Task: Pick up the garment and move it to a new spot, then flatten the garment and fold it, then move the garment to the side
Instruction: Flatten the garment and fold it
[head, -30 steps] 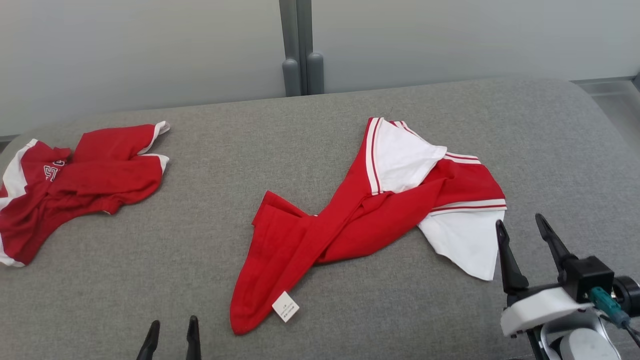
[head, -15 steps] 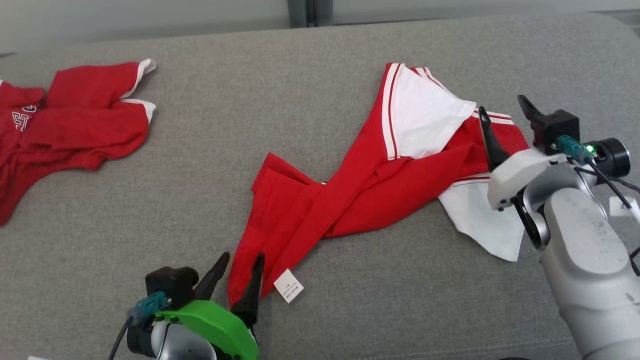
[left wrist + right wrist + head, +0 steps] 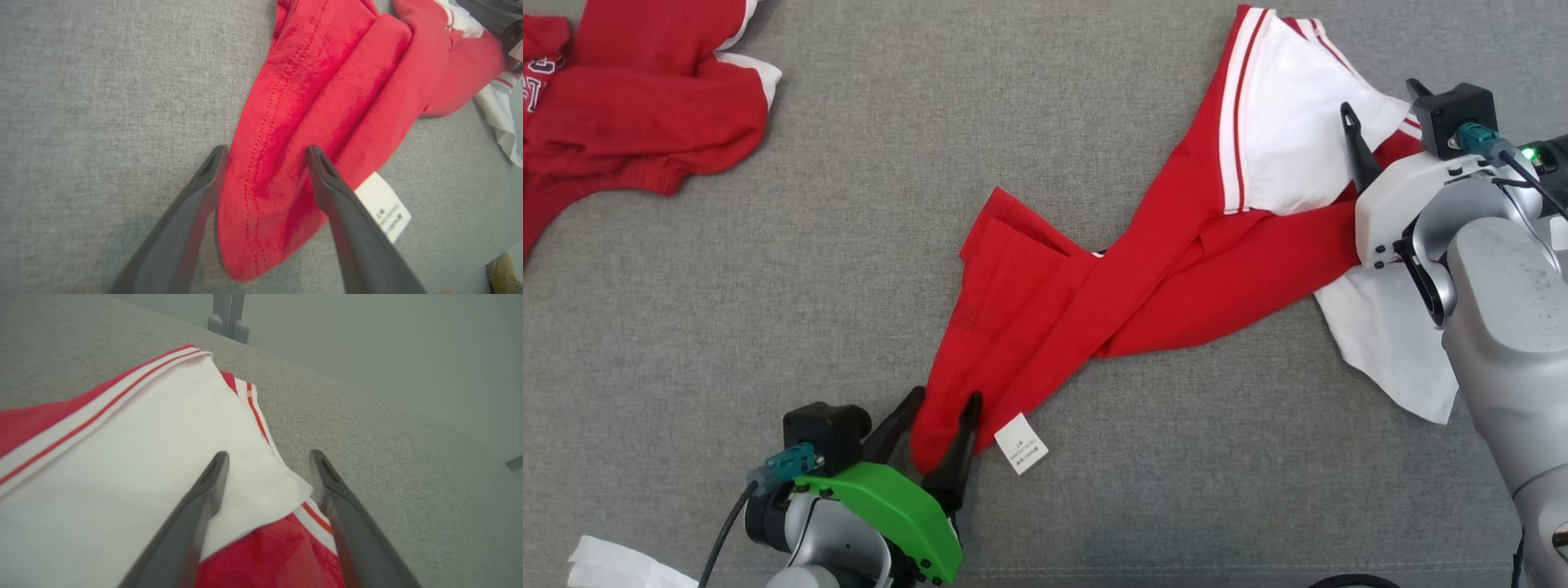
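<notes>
The garment (image 3: 1143, 269) is red with white panels and striped trim, lying twisted across the grey padded surface (image 3: 768, 310). My left gripper (image 3: 943, 412) is open, its two fingers on either side of the garment's narrow red lower end, beside a white label (image 3: 1021, 443). The left wrist view shows that red end (image 3: 269, 171) between the spread fingers of the left gripper (image 3: 265, 161), with the label (image 3: 386, 206) just outside the right finger. My right gripper (image 3: 1384, 106) is open over the white panel at the garment's upper right. The right gripper (image 3: 267, 455) frames the white panel's corner (image 3: 261, 486).
A second red and white garment (image 3: 629, 114) lies bunched at the upper left. Something white (image 3: 613, 563) pokes in at the lower left corner. In the right wrist view a pale wall with a grey post (image 3: 226, 314) stands behind the surface's far edge.
The head camera has tipped down and closer. My left gripper came forward to straddle the garment's red end; my right gripper moved down over the white panel. Both stayed open.
</notes>
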You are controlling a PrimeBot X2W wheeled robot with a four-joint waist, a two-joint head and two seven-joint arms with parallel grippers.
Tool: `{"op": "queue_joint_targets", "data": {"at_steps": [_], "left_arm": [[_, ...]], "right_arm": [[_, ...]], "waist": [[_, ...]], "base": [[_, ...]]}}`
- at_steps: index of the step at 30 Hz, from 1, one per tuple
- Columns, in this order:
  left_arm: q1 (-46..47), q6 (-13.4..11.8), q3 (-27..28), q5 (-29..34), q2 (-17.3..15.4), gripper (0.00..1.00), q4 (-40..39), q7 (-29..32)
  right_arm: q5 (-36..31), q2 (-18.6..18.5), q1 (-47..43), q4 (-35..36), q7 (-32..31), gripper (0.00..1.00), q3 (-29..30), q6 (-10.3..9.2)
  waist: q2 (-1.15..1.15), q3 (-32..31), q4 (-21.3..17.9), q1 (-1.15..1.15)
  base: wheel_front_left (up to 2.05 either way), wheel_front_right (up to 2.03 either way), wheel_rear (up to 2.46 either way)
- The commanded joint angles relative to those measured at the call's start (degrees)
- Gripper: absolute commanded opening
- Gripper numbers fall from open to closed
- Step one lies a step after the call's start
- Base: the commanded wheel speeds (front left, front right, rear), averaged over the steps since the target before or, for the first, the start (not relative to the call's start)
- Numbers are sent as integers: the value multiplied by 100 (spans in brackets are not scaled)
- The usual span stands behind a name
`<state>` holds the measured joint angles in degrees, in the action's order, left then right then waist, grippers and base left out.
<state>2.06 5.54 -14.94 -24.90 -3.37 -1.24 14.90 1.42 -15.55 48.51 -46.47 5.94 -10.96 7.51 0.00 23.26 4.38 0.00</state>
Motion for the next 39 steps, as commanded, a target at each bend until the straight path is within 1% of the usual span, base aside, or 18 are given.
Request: {"op": "queue_joint_targets", "data": {"at_steps": [1, 8, 15, 19, 25, 30, 39], "left_arm": [[77, 15, -13, 5, -41, 100, 20, 29], [42, 20, -111, -12, -75, 100, 45, 82], [-163, -11, -197, -33, -117, 100, -211, 160], [-281, -41, -263, -14, -162, 100, -403, 248], [-383, -99, -303, -6, -187, 100, -550, 299], [-393, -135, -296, -33, -197, 100, -592, 320], [-402, -178, -319, -74, -220, 100, -715, 349]], "right_arm": [[-21, -28, 84, -51, 36, 100, -24, -5], [11, -70, 240, -407, 119, 100, -12, -5], [50, -34, 273, -593, 213, 100, -67, -4], [99, -20, 274, -592, 277, 100, -132, -4], [182, -76, 212, -530, 335, 100, -48, -5], [209, -103, 113, -510, 280, 100, -33, -5], [394, -87, -71, -408, 126, 100, -175, -4]], "waist": [[0, 219, 163, 0], [0, 311, 221, 0], [0, 321, 182, 0], [0, 319, 135, 0], [0, 292, 67, 0], [0, 272, 27, 0], [0, 267, -37, 0]], "base": [[0, 0, 0], [0, 0, 0], [0, 0, 0], [0, 0, 0], [0, 0, 0], [0, 0, 0], [0, 0, 0]]}}
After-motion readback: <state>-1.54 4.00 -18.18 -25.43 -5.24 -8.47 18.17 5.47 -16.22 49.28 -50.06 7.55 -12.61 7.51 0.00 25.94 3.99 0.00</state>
